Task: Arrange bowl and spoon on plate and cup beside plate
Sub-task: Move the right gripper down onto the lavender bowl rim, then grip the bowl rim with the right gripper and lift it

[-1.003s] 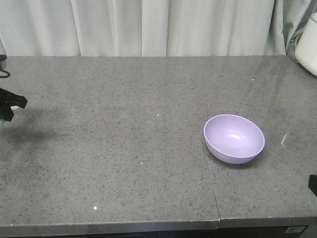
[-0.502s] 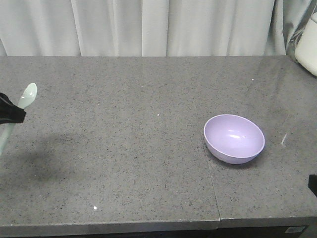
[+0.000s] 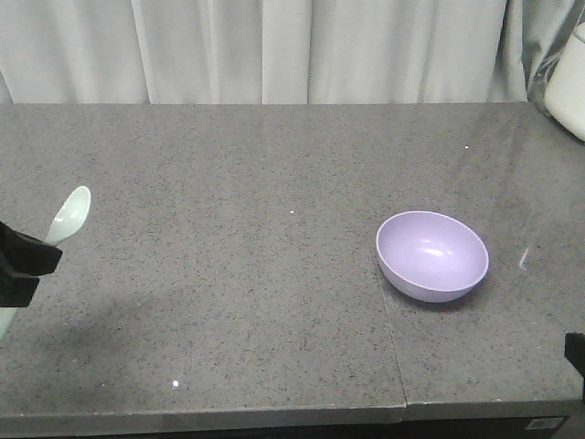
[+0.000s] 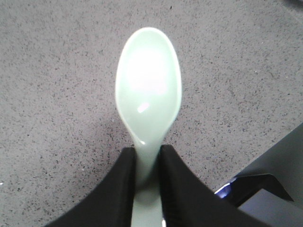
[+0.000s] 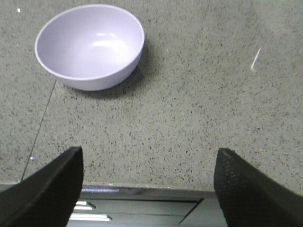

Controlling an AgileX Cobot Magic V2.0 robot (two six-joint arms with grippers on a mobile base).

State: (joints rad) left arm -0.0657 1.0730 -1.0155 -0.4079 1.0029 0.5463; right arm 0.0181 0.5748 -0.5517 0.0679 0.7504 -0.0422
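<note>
Your left gripper (image 3: 23,265) has carried the spoon (image 3: 71,215) higher and a little farther in from the table's left edge than half a second ago. Its fingers (image 4: 124,189) are clenched on the mint-green handle, and the oval scoop sticks out past the fingertips, hollow side up, lifted off the grey speckled countertop (image 3: 228,274). The lavender bowl (image 3: 431,256) stands upright on that countertop, well apart from the spoon and far off to this gripper's right. From your right gripper (image 5: 151,177), the bowl lies ahead and to the left. That gripper's fingers (image 5: 47,189) are spread wide over the counter's front edge, gripping nothing.
</note>
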